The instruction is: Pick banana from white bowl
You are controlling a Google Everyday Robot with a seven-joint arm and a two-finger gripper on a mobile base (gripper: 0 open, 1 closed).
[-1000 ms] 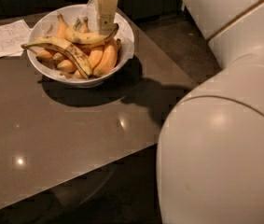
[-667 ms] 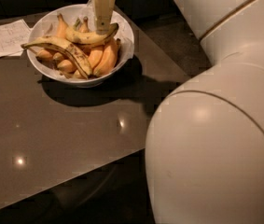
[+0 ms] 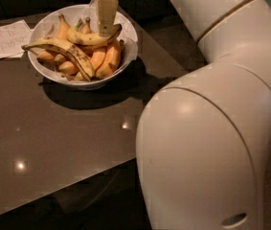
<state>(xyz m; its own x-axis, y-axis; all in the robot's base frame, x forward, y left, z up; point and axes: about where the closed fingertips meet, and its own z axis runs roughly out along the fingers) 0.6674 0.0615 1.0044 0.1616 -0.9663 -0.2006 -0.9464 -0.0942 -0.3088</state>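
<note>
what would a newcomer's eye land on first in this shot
The bulky white robot arm fills the right half of the view, nearest the camera. At upper left, a white bowl heaped with bananas sits on the dark glossy table, with a long brown-spotted banana draped across its front. The tool hangs over the back of the bowl, right at the plump yellow banana.

Dark glossy table [image 3: 53, 138], handwritten paper [image 3: 3, 40], long spotted banana [image 3: 63, 47], orange bananas [image 3: 107, 61]

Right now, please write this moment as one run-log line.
phase: reach | gripper: low over white bowl, at banana, contact unclear | banana: on top of pile, not yet lifted | paper sheet: beside bowl
</note>
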